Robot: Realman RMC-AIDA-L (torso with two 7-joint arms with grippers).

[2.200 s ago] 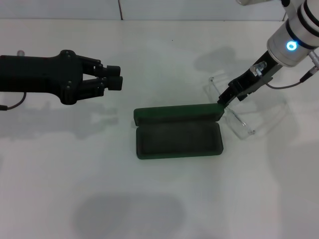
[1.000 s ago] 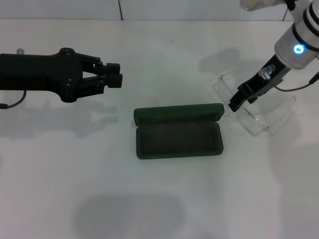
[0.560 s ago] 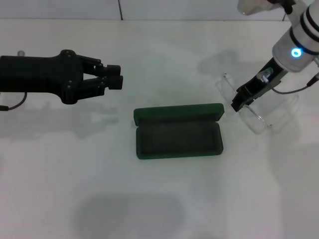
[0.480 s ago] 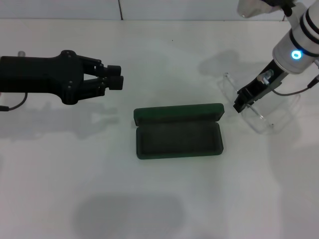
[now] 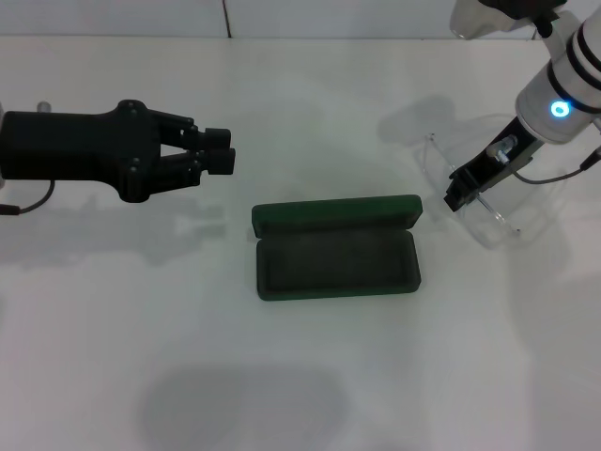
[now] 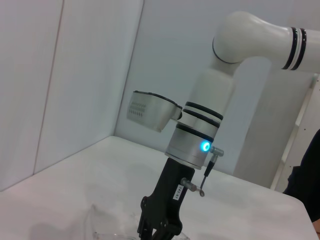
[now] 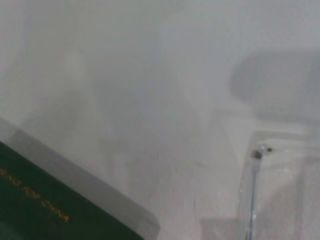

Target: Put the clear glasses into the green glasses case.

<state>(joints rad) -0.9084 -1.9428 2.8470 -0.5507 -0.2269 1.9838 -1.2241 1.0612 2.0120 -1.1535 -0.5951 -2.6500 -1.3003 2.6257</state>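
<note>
Your right gripper (image 5: 458, 197) is down at the counter (image 5: 310, 103), its dark tip sitting on the clear glasses (image 5: 474, 193). The head view and the left wrist view both show that tip low among the transparent frame, but you cannot tell from either one whether it is apart or clamped on the frame. The glasses spread out to both sides of the gripper: one thin arm runs away from it toward the far edge of the counter, and the other part of the frame extends from it toward the near side, on the side away from the case. In the right wrist view you see a hinge and a thin arm of the glasses (image 7: 255, 190) close by, with a corner of the green glasses case (image 7: 55, 205) bearing small gold lettering.

The green glasses case (image 5: 335, 249) lies open on the counter just beside your right gripper, toward the left arm. Its lid stands up along the far edge, and the dark-lined tray faces up with nothing in it. The gripper tip is close to the lid's end corner but apart from it, and the glasses are outside the case, not touching it as far as you can see.

Your left gripper (image 5: 218, 150) hovers above the counter well apart from the case, on its far left side, pointing toward the right arm, with its pads (image 5: 219, 135) close together and holding nothing
</note>
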